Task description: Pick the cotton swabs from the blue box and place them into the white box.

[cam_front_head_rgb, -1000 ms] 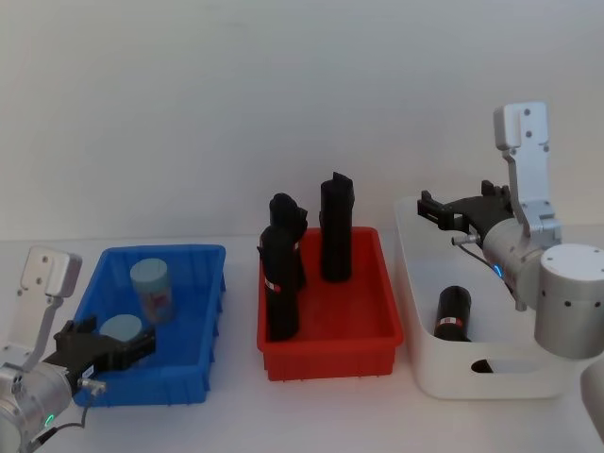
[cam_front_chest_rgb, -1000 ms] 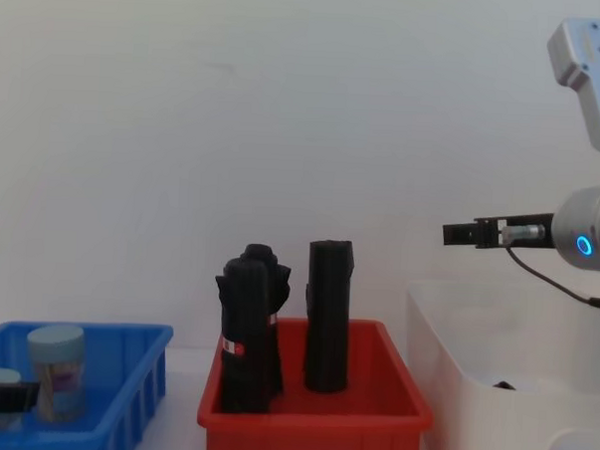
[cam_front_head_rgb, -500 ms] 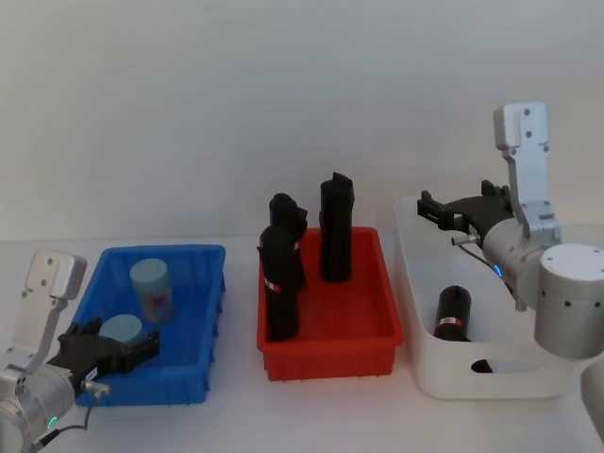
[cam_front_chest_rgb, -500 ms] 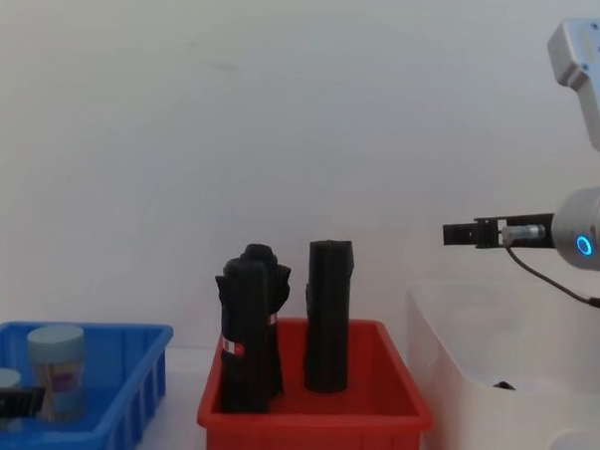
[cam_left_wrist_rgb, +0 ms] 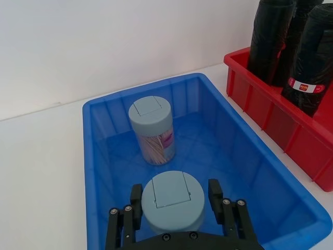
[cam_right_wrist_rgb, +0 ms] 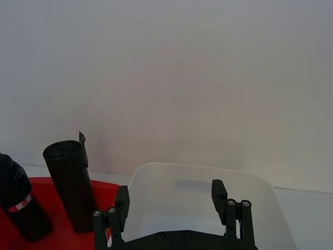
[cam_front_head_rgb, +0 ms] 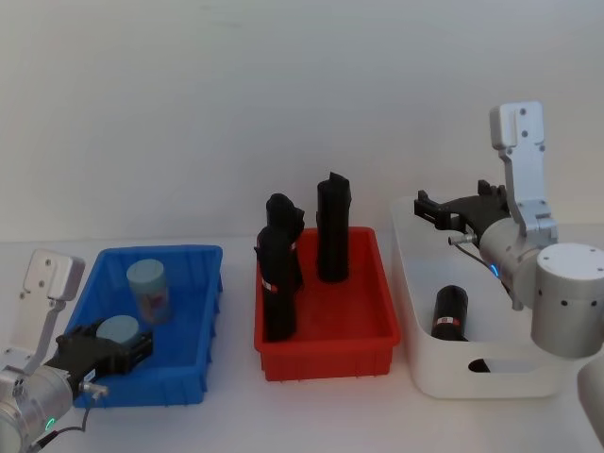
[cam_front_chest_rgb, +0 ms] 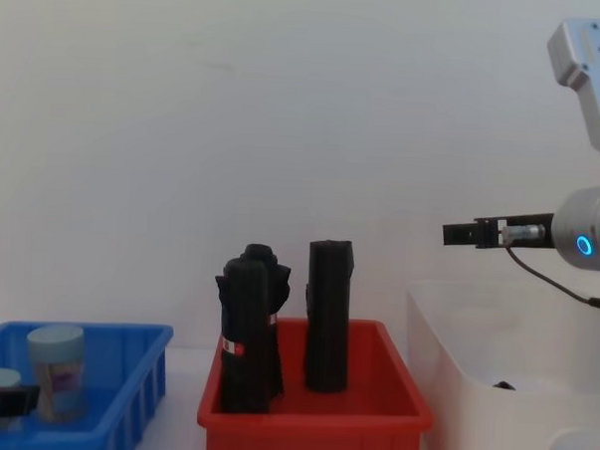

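Two cotton swabs jars with pale teal lids stand in the blue box (cam_front_head_rgb: 151,391). The far jar (cam_front_head_rgb: 149,291) (cam_left_wrist_rgb: 152,130) (cam_front_chest_rgb: 57,371) stands free. My left gripper (cam_front_head_rgb: 118,345) (cam_left_wrist_rgb: 174,200) is down in the blue box (cam_left_wrist_rgb: 86,156), shut on the near jar (cam_front_head_rgb: 121,327) (cam_left_wrist_rgb: 173,194), one finger on each side. My right gripper (cam_front_head_rgb: 429,209) (cam_right_wrist_rgb: 170,191) (cam_front_chest_rgb: 459,233) hangs open and holds nothing above the white box (cam_front_head_rgb: 415,316) (cam_right_wrist_rgb: 156,179) (cam_front_chest_rgb: 472,392).
A red bin (cam_front_head_rgb: 326,354) with three upright black rolls (cam_front_head_rgb: 332,226) stands between the two boxes. Another black roll (cam_front_head_rgb: 450,312) lies inside the white box. White tabletop lies in front of the bins.
My left gripper's fingers have drawn in from wide open onto the near jar, and the wrist has sunk a little. The right arm has not moved.
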